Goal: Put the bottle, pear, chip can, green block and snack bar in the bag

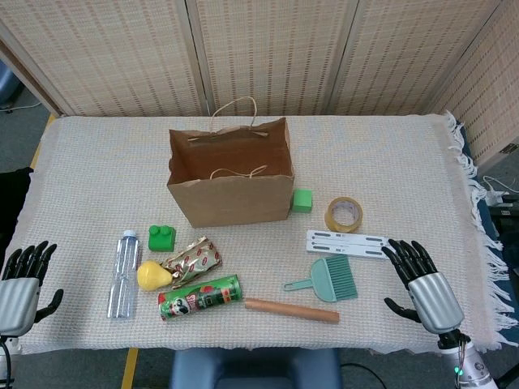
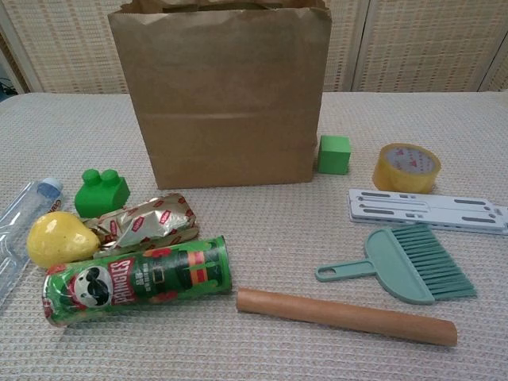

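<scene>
Only the head view shows the hands: left hand (image 1: 20,284) and right hand (image 1: 423,279) hover spread and empty over the table's (image 1: 81,162) near corners. The bag (image 1: 231,174) stands open mid-table (bare cloth behind it). Bottle (image 1: 124,273), pear (image 1: 152,275), chip can (image 1: 200,297), green block (image 1: 161,237) and snack bar (image 1: 193,258) cluster front-left.

Items (image 1: 186,275) front of bag (image 1: 231,174), hands (image 1: 426,279) idle

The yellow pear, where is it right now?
In the head view the pear lies on the table's front left, between the bottle and the snack bar, just behind the chip can.
</scene>
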Available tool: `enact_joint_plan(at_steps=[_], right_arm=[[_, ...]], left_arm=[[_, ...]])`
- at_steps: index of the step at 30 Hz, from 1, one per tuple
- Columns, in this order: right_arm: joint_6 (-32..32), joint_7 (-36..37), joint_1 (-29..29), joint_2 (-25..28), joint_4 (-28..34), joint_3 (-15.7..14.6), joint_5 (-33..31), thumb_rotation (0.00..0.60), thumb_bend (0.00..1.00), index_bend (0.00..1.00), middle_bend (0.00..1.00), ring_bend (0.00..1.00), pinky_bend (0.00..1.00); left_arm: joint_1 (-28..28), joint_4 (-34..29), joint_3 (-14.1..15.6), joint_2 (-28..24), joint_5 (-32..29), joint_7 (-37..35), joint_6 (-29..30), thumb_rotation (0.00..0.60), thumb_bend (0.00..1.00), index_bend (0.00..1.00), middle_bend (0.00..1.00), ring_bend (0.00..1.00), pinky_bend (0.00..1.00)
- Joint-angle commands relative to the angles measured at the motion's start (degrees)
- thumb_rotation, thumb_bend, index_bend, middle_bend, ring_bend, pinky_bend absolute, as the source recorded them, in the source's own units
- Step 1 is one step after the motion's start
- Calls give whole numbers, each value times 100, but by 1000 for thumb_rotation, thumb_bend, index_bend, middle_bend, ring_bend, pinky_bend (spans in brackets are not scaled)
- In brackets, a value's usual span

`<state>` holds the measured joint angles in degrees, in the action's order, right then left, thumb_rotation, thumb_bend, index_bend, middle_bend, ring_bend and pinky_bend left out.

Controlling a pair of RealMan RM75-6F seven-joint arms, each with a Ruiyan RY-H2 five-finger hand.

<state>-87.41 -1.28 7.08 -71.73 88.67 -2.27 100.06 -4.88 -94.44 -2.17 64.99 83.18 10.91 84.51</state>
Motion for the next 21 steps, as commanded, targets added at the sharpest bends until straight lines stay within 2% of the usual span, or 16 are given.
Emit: enact_joint_plan(at_steps=[1, 10, 16, 19, 21], right_arm=[[12, -2, 0, 7, 11, -6, -6, 600, 66, 0, 0, 0, 0], [64, 3, 8, 44, 71, -29, -18, 600, 67, 0, 0, 0, 0], [110, 55, 14, 72, 122, -39, -56, 600, 66, 0, 0, 0, 0], [117, 70, 21, 83, 142, -41, -51, 600, 66, 0, 0, 0, 0], [116, 83, 25, 81, 146, -52, -26, 600, 66, 0, 0, 0, 0]], left_arm=[[-3, -5, 10, -13, 4, -5, -18, 600, 357, 0, 0, 0, 27], [-71, 53, 89, -73, 136, -65, -165, 600, 355, 0, 0, 0, 28], [-339, 476, 151, -127, 380, -273, -538, 600, 359, 0, 0, 0, 31], [-556, 823, 257, -220, 754, -400, -740, 600, 358, 0, 0, 0, 31], [-761, 1262, 346, -250, 1258, -424, -738, 600, 358, 0, 0, 0, 31]])
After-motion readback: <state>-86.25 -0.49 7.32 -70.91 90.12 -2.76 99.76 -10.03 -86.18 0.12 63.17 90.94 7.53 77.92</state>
